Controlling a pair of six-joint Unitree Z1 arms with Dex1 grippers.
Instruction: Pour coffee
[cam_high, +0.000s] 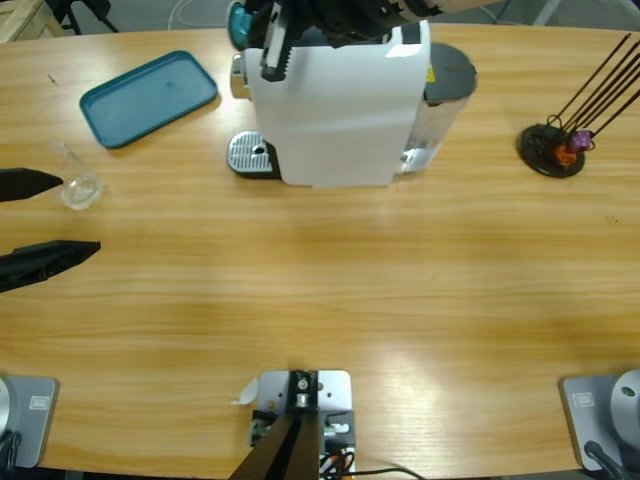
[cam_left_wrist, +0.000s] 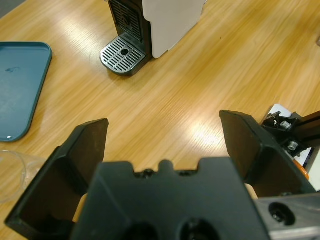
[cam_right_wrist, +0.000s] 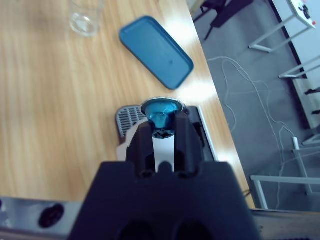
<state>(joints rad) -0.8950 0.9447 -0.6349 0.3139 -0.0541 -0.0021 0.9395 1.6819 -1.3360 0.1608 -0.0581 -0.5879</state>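
My right gripper pinches a teal coffee capsule between nearly closed jaws, above the white coffee machine at the table's far edge. My left gripper holds nothing, jaws spread wide, raised above the table's left side, just beside a clear glass. A blue tray lies beyond the glass.

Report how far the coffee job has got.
Done: the right end effector has picked up the teal coffee capsule.
In hand: it holds the capsule over the white coffee machine.
Left: the clear glass cup sits off the machine's metal drip grate, beside the open left end effector.
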